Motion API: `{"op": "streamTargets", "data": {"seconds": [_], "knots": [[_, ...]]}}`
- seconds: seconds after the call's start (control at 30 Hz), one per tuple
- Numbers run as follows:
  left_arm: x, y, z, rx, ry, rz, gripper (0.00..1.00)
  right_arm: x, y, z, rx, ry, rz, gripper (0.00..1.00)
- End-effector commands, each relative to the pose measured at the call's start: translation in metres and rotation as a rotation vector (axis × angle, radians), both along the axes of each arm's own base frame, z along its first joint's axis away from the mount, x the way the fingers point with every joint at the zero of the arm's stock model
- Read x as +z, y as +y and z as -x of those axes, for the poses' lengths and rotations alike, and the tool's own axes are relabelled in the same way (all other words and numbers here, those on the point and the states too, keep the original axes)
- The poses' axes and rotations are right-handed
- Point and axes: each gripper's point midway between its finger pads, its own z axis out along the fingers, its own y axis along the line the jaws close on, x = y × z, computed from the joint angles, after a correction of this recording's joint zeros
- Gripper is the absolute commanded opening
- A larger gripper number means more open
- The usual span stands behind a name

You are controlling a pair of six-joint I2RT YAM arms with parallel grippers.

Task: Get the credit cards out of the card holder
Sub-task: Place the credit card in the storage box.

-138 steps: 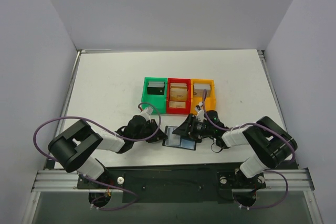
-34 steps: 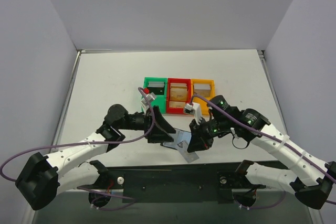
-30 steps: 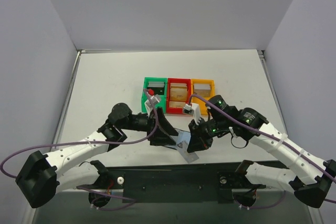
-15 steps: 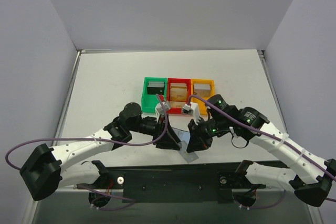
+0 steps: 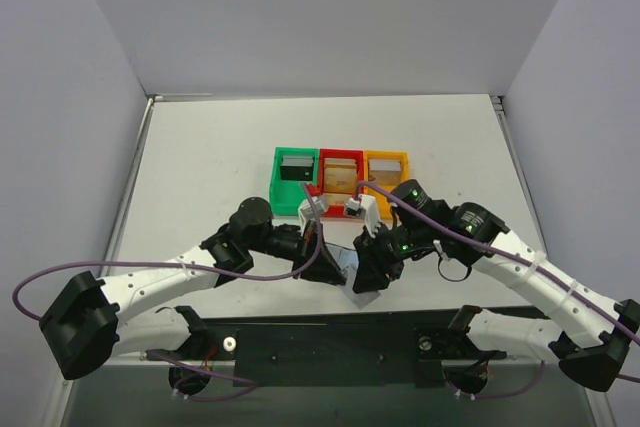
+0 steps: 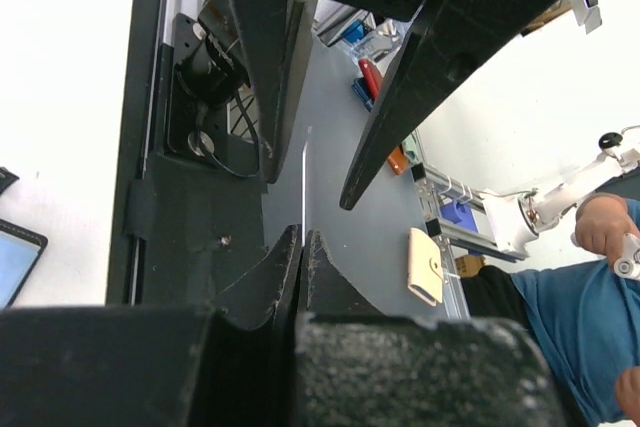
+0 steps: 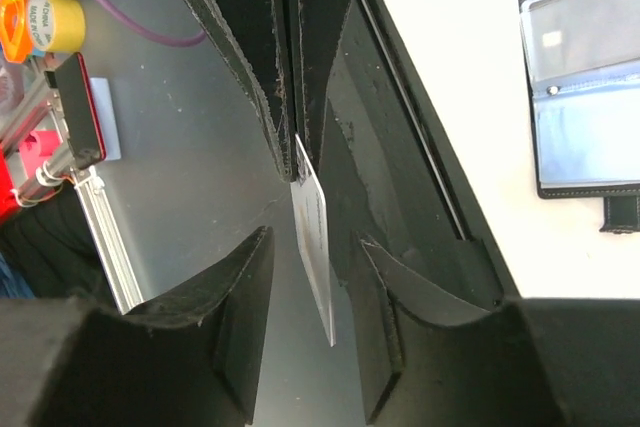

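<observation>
A white credit card (image 7: 316,237) hangs edge-on between the two grippers above the near table edge, and shows pale in the top view (image 5: 362,296). My left gripper (image 6: 302,233) is shut on its thin edge (image 6: 303,175). My right gripper (image 7: 313,245) is open, one finger on each side of the card and apart from it. The card holder (image 7: 588,77) lies open and flat on the table with its pale blue panels up and a black tab at one side. In the top view the grippers (image 5: 346,265) hide part of it.
Green (image 5: 296,181), red (image 5: 340,183) and orange (image 5: 386,178) bins stand in a row just beyond the grippers, each with cards inside. The black mounting rail (image 5: 330,337) runs along the near table edge, right below the card.
My left gripper moved in toward the right one and shut on the card. My right gripper, which held the card, has opened off it.
</observation>
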Motion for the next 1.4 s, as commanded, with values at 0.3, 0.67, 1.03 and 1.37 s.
{"op": "streamTargets", "data": {"seconds": [0.3, 0.67, 1.03, 1.37], "knots": [[0.035, 0.000, -0.019, 0.176, -0.064, 0.209, 0.00, 0.032, -0.003, -0.038, -0.239, -0.063, -0.251, 0.42], [0.046, 0.005, -0.026, 0.251, -0.087, 0.266, 0.00, 0.030, -0.004, -0.040, -0.260, -0.023, -0.296, 0.27], [0.045, 0.004, -0.027, 0.254, -0.087, 0.263, 0.00, 0.035, -0.001, -0.041, -0.249, -0.020, -0.315, 0.20], [0.046, 0.005, -0.024, 0.237, -0.090, 0.265, 0.00, 0.043, -0.005, -0.042, -0.246, -0.017, -0.344, 0.23]]}}
